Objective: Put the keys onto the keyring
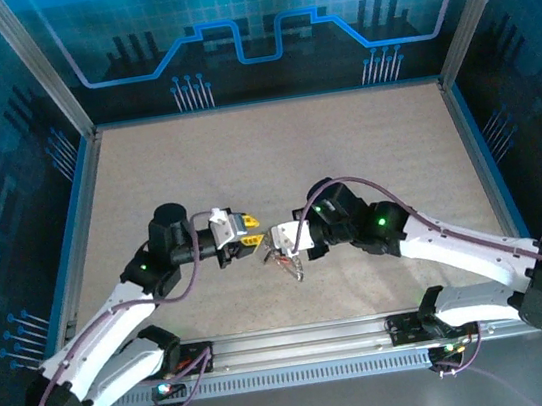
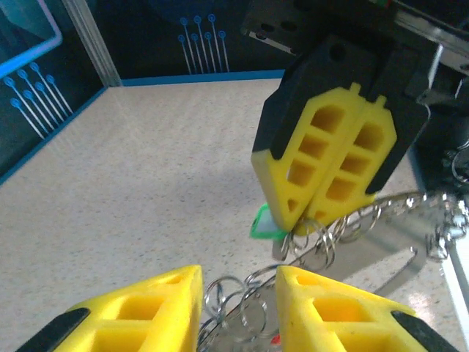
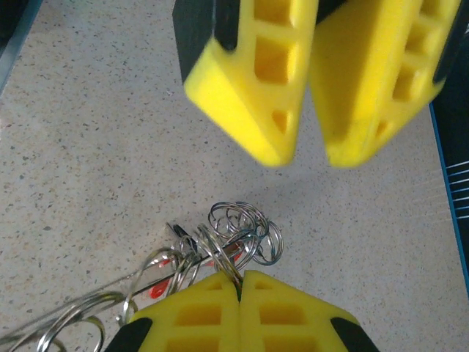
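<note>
Near the middle of the speckled table (image 1: pixel 363 139), the two arms meet almost tip to tip. The right gripper (image 3: pixel 239 282) has its yellow fingers pressed flat together, with no gap between them, and it pinches a strand of the keyring (image 3: pixel 245 227) at their tips. The keyring is a tangle of thin silver loops that bunches just beyond the fingertips and trails away to the lower left of the right wrist view. A red key (image 3: pixel 157 290) lies among those trailing loops. The green key (image 2: pixel 262 222) shows in the left wrist view, tucked right against the tip of the right gripper where the loops begin. From above, the bundle hangs below the right gripper toward the table; whether it touches the surface I cannot tell. The left gripper (image 1: pixel 253 230) faces the right one from close by, just beside the keyring but apart from it. Its jaws stand a little apart, a narrow gap between the yellow pads, with nothing held between them. Loops of the ring show beyond that gap in the left wrist view.
</note>
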